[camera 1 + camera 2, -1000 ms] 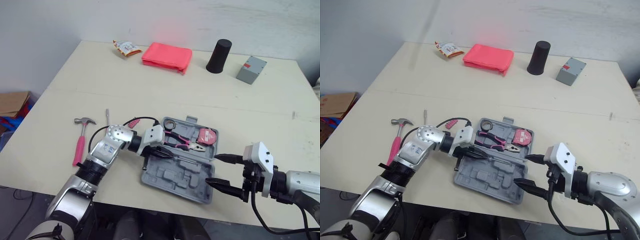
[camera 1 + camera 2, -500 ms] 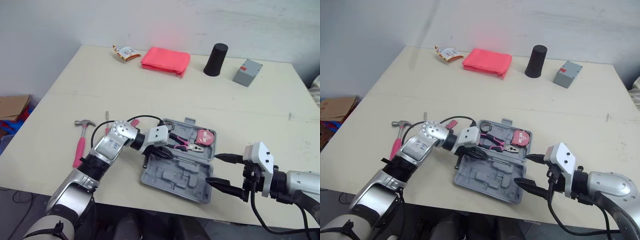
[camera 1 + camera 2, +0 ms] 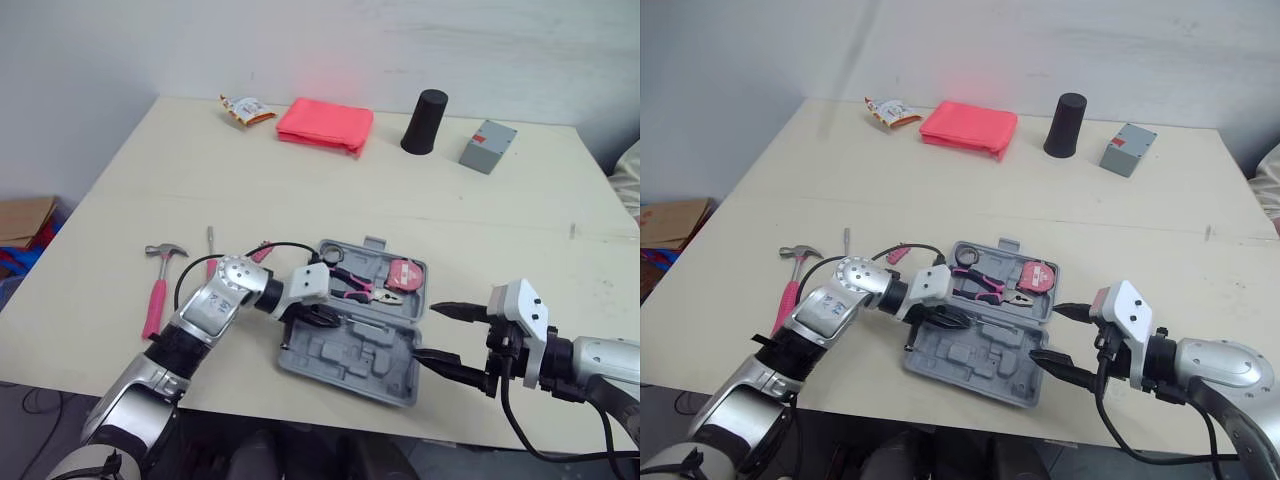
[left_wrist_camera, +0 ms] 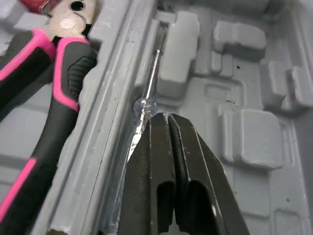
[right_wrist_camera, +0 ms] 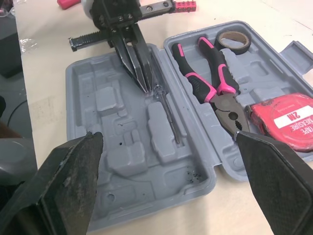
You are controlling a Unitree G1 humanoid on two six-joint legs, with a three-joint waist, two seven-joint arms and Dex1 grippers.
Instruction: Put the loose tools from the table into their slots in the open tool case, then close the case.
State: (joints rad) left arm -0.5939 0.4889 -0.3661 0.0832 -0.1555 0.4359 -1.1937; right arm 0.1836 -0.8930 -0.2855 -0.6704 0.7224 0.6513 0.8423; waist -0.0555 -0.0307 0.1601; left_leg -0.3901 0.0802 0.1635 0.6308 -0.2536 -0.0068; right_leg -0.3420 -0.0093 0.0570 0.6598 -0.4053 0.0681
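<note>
Now that our left gripper (image 4: pixel 168 118), jaws shut, has pressed the screwdriver (image 4: pixel 145 104) into the tool case (image 3: pixel 345 356), hammer (image 3: pixel 157 290) seems next; right gripper (image 3: pixel 428 332) gapes empty.

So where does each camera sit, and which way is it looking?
Left eye view: on the head, looking down over the table; both arms show, the left gripper in the tool case, the right gripper beside it.
Right eye view: the head's other eye, same scene, same arms.
Left wrist view: on the left wrist, looking along its shut fingers at the screwdriver and pliers.
Right wrist view: on the right wrist, looking between its open fingers across the tool case.
Both wrist views share the pliers.
</note>
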